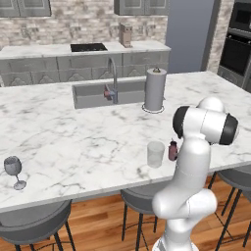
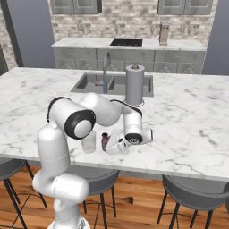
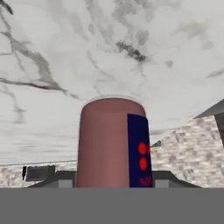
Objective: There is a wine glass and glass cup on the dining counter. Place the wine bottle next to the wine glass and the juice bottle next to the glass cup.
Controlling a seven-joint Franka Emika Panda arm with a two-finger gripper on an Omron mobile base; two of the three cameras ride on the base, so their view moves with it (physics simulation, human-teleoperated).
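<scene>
Gripper: the gripper [image 2: 108,144] lies low and sideways over the near edge of the dining counter [image 1: 68,142], its jaws pinching the juice bottle [image 3: 113,144] around the body; in the hand view the bottle sits close up between the finger tips.
Juice bottle: squat, pinkish-red, with a dark blue label at 3 o'clock on its wall in the hand view; in the left base view it stands upright near the counter's front edge, partly behind the arm.
Handling, juice bottle: judged light and rigid, with a smooth, probably slippery wall; the mid-body grip below the cap suits it, since the short wide form is unlikely to tip.
Glass cup: the glass cup [image 1: 155,154] stands just beside the bottle, at its 9 o'clock in the left base view; whether they touch cannot be told.
Handling, glass cup: clear, thin-walled, judged fragile and easily knocked by the fingers.
Wine glass: the wine glass [image 1: 14,170] stands well apart, far toward 9 o'clock along the front edge.
Paper towel roll: the paper towel roll [image 1: 155,89] stands upright at 12 o'clock, beside the sink [image 1: 93,94].
</scene>
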